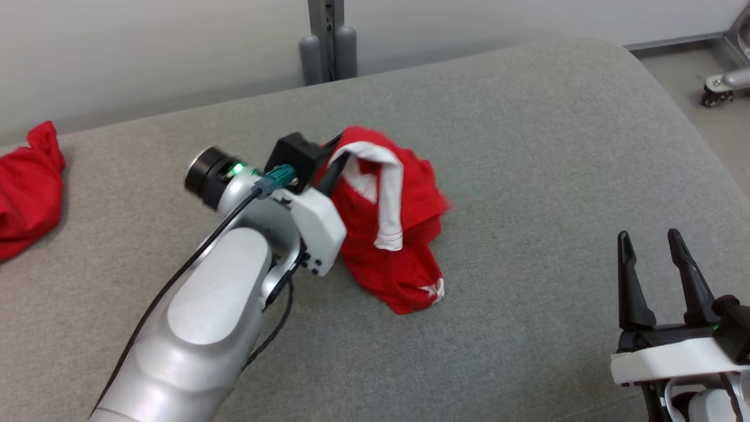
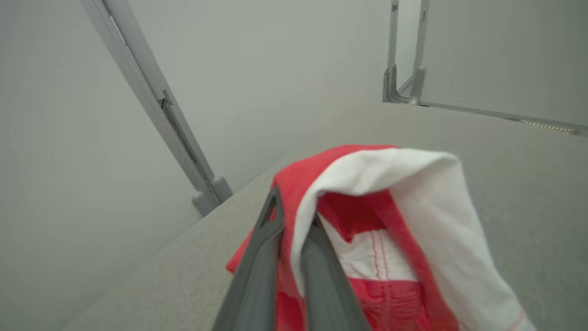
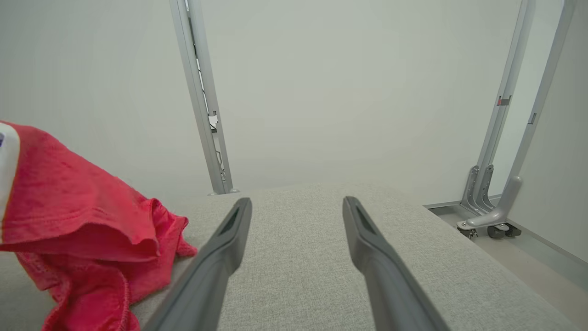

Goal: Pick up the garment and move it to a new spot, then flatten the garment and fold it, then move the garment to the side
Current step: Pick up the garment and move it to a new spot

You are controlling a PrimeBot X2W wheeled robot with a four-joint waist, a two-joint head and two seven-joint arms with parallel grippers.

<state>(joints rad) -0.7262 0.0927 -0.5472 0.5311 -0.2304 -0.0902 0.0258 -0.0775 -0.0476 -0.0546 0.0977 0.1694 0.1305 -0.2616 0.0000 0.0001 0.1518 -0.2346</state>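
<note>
Soft red cloth garment (image 1: 404, 234) on a matt, woven grey surface (image 1: 556, 146).

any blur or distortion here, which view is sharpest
Head view: the red garment smears at its right edge, motion blur. Left wrist view: soft throughout, cloth close to the lens. Right wrist view: sharpest, but the wide lens slants the grey post.

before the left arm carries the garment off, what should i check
1. left claw shut on garment: ok.
2. garment off the cushion: not ok, its lower folds look to rest on it.
3. right claw open, apart from garment: ok.
4. bare cushion on the right for a new spot: ok.
5. second red cloth at far left, apart: ok.
6. layers pinched: cannot tell.
</note>
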